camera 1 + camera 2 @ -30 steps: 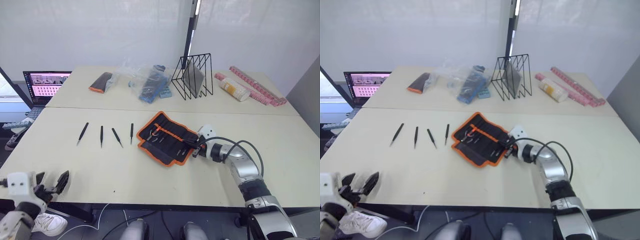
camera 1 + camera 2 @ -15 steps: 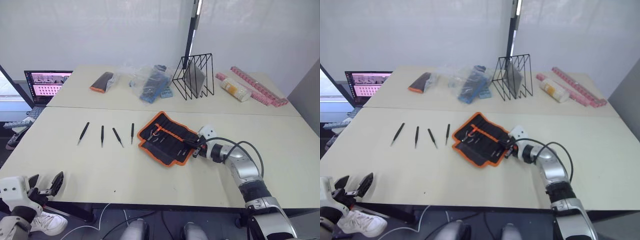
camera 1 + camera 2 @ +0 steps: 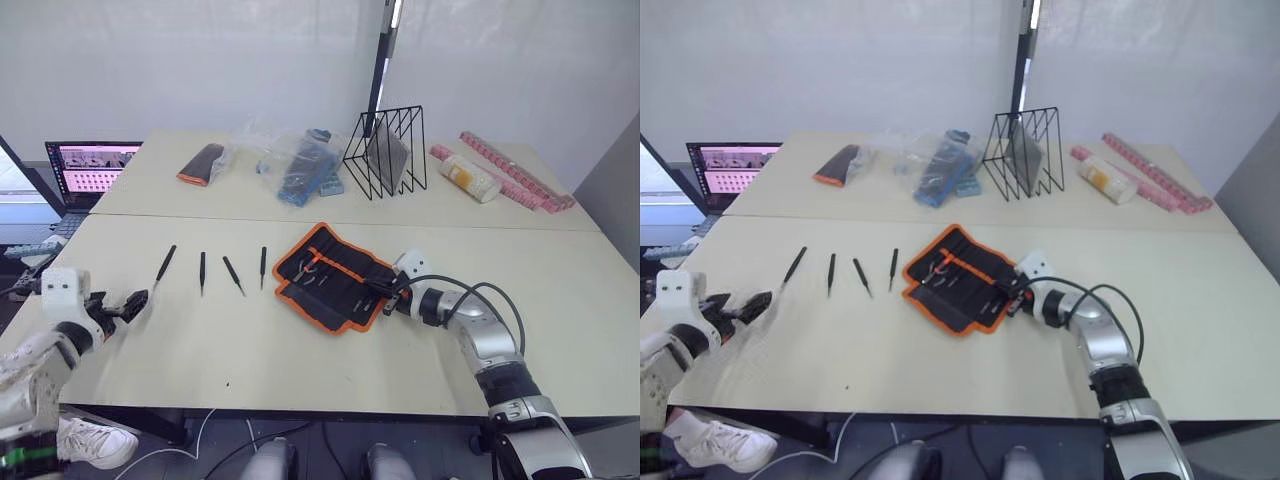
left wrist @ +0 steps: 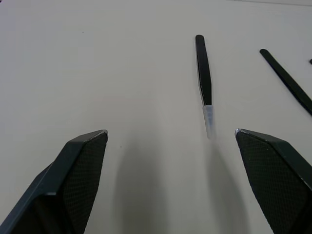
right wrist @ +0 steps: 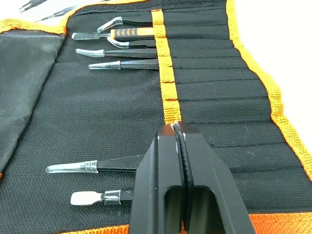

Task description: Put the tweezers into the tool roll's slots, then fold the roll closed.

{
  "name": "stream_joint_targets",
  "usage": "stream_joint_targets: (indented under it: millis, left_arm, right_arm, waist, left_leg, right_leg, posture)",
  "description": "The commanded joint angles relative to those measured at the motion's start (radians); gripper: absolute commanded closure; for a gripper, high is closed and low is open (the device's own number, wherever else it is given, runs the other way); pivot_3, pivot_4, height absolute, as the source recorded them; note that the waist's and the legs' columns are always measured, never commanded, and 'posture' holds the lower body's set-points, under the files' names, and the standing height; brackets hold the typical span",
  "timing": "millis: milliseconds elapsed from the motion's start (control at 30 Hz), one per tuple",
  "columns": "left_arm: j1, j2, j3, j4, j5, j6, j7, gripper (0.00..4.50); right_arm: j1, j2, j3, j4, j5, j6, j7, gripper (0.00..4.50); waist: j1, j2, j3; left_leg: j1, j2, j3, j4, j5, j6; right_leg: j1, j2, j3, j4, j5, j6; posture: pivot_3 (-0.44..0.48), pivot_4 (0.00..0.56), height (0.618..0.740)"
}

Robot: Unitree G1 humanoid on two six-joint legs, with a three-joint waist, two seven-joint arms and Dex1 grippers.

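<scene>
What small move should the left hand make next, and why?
Probably ease the left hand forward and down over the leftmost tweezers, then close. It is open, its fingers straddling the bare table just short of the capped tip. Four tweezers lie loose on the table; the tool roll lies open, and the right hand rests shut on its orange strip.

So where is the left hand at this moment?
The left hand hovers open near the table's left edge, just short of the leftmost tweezer in the row of four.
</scene>
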Motion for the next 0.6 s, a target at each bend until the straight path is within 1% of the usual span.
stream_joint_targets:
  millis: [33, 200, 300, 433, 567, 600]
  left_arm:
    - [-0.097, 0.019, -0.059, 0.108, 0.055, -0.062, -0.023, 0.05]
    - [-0.223, -0.005, -0.126, 0.269, 0.111, -0.129, -0.025, 0.05]
    - [-0.275, -0.019, -0.156, 0.351, 0.141, -0.165, -0.025, 0.05]
    - [-0.291, -0.033, -0.198, 0.387, 0.175, -0.210, -0.051, 1.19]
    - [-0.285, -0.041, -0.207, 0.370, 0.175, -0.199, -0.068, 2.57]
    - [-0.281, -0.041, -0.206, 0.366, 0.173, -0.197, -0.069, 2.84]
  right_arm:
    - [0.022, 0.000, 0.007, 0.011, -0.014, 0.033, -0.018, 4.50]
    - [0.032, -0.001, 0.002, -0.004, -0.013, 0.039, -0.030, 4.50]
    - [0.038, -0.002, 0.000, -0.017, -0.012, 0.045, -0.035, 4.50]
    - [0.051, -0.008, -0.002, -0.035, -0.013, 0.050, -0.041, 4.50]
    - [0.062, -0.013, -0.005, -0.052, -0.011, 0.059, -0.047, 4.50]
    - [0.065, -0.014, -0.005, -0.056, -0.010, 0.060, -0.048, 4.50]
  waist:
    - [-0.001, 0.000, 0.000]
    - [-0.003, 0.000, 0.000]
    - [0.000, 0.000, 0.000]
    - [0.002, 0.000, 0.000]
    - [0.007, 0.000, 0.000]
    - [0.007, 0.000, 0.000]
  left_leg:
    - [0.000, 0.000, 0.000, 0.000, 0.000, 0.000]
    - [0.000, 0.000, 0.000, 0.000, 0.000, -0.001]
    - [0.000, -0.001, 0.000, 0.000, -0.001, -0.001]
    - [0.000, -0.001, 0.000, 0.000, -0.001, -0.001]
    - [0.000, -0.001, 0.000, 0.000, -0.001, -0.001]
    - [0.000, -0.001, 0.000, 0.000, -0.001, -0.001]
  right_leg:
    - [0.000, 0.000, 0.000, 0.000, 0.000, 0.000]
    - [-0.002, -0.001, 0.000, 0.003, 0.000, 0.000]
    - [-0.002, -0.001, 0.001, 0.004, 0.000, 0.000]
    - [-0.002, -0.001, 0.001, 0.005, 0.000, 0.000]
    - [-0.002, -0.002, 0.001, 0.005, 0.000, 0.000]
    - [-0.002, -0.002, 0.001, 0.005, 0.000, 0.000]
  posture:
    - [0.000, 0.150, 0.687]
    - [0.000, 0.150, 0.687]
    - [0.000, 0.150, 0.687]
    - [0.000, 0.150, 0.687]
    - [0.000, 0.150, 0.687]
    - [0.000, 0.150, 0.687]
